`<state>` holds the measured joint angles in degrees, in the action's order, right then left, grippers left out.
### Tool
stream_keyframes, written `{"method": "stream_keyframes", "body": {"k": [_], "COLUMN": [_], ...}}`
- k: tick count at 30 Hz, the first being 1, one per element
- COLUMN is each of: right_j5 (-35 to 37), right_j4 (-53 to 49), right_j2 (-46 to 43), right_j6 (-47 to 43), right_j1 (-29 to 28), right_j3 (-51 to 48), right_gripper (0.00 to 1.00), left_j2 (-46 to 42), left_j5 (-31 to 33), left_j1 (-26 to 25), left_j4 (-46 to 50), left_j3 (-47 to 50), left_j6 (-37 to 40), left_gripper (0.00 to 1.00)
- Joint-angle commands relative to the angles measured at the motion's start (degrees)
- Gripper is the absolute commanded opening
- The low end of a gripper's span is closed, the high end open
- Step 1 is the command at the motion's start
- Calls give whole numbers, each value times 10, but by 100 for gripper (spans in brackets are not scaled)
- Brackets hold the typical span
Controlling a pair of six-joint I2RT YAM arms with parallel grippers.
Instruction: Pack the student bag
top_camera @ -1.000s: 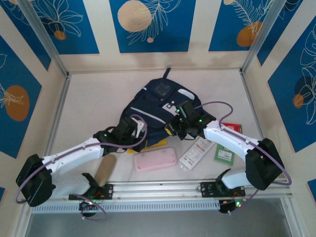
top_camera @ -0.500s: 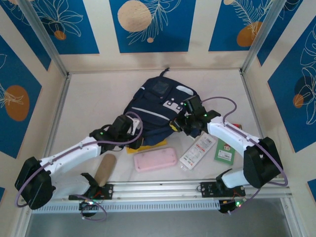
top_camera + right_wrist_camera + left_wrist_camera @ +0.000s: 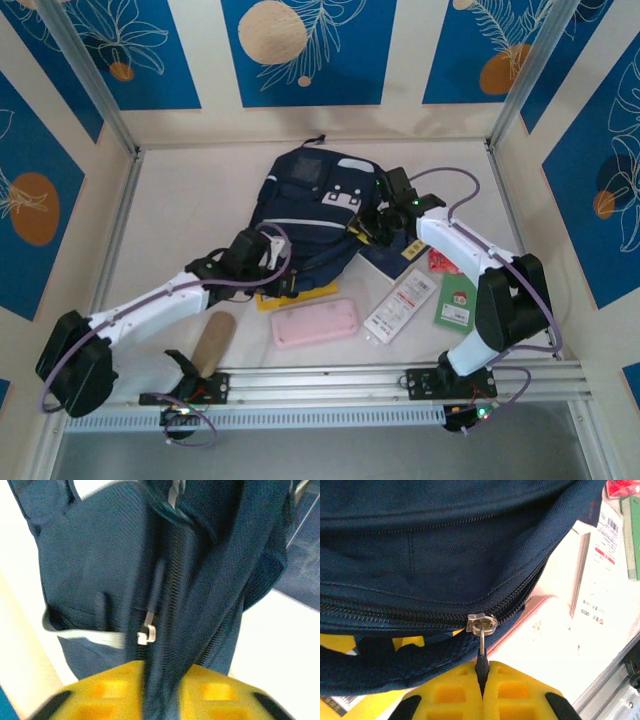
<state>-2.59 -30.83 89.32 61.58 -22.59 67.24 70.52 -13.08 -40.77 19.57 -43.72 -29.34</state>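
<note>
Zipper trouble is the big risk here imo. Left gripper (image 3: 482,672) has its yellow pads (image 3: 447,695) pinched tight on the thin black pull tab (image 3: 481,661) of the silver slider (image 3: 481,624). Right gripper (image 3: 162,677) is clamped on a fold of the big navy-blue fabric student bag (image 3: 310,215), which lies mid-table toward the back. Tug off-line and that tiny tab probably slips out, or the teeth bite loose fabric and jam.

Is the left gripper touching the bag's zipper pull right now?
Touching. The left wrist view shows the dark tab of the zipper pull on the student bag clamped between the yellow pads of the left gripper, no gap.
</note>
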Motion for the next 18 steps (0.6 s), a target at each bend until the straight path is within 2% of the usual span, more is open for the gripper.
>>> {"method": "stream_keyframes", "body": {"k": [1,6,10,14,18], "right_j5": [56,88,38,10,-42], "right_j4": [-37,-98,-69,-64,7], "right_j2": [-16,-67,-109,-115,-111], "right_j6": [5,37,95,169,235], "right_j1": [8,-7,-25,-63,-87], "right_j3": [26,19,-32,-61,-117], "right_gripper": [40,46,46,43,41], "left_j2": [36,79,91,85,79], "left_j5": [-40,-49,-48,-47,-41], "left_j1": [-5,-22,-39,-51,-62], "left_j4": [-32,-64,-71,-83,-78], "left_j3": [-30,-47,-45,-38,-42], "left_j6": [-21,-26,-26,-32,-30], "left_gripper": [0,0,0,0,0]}}
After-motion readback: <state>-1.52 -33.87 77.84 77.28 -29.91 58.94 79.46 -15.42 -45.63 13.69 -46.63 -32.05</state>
